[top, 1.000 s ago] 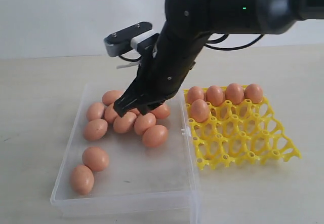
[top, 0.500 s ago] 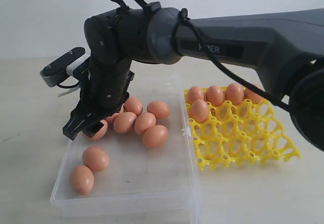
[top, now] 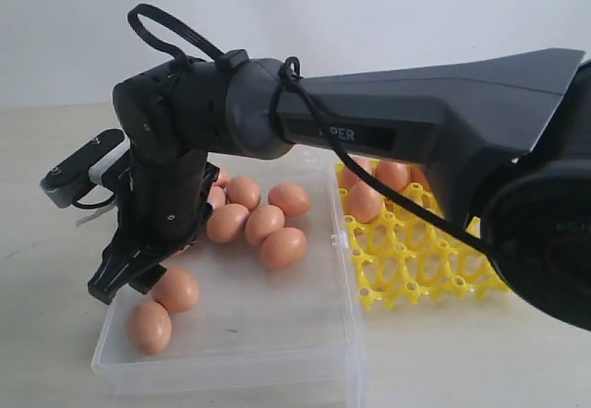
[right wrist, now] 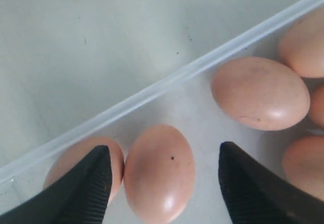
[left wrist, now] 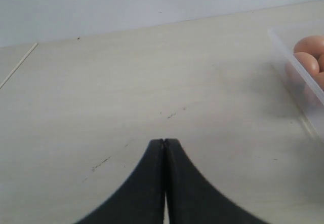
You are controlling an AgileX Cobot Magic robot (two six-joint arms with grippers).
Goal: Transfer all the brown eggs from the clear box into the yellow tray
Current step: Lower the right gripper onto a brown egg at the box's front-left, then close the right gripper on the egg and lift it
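Pale beige tabletop runs back to a plain white wall, and from where I stand the clear box sits in the lower left half of the exterior view with the yellow tray just beside its right wall.

Most of the brown eggs lie bunched in the box's far half, near the centre of the frame. Two more lie apart from them at the lower left: one egg and, just beside it and closer to the front rim, another egg.

A few eggs sit in the back cups of the tray, partly hidden behind the big black right arm, which reaches across from the right edge.

The right gripper points down over the box's left wall, right beside those two separate eggs. In its wrist view the right gripper has its jaws spread wide with one egg between them; I cannot tell if the pads touch it.

The left gripper has its jaws pressed together on nothing, over bare table, with a corner of the box and its eggs off to one side.
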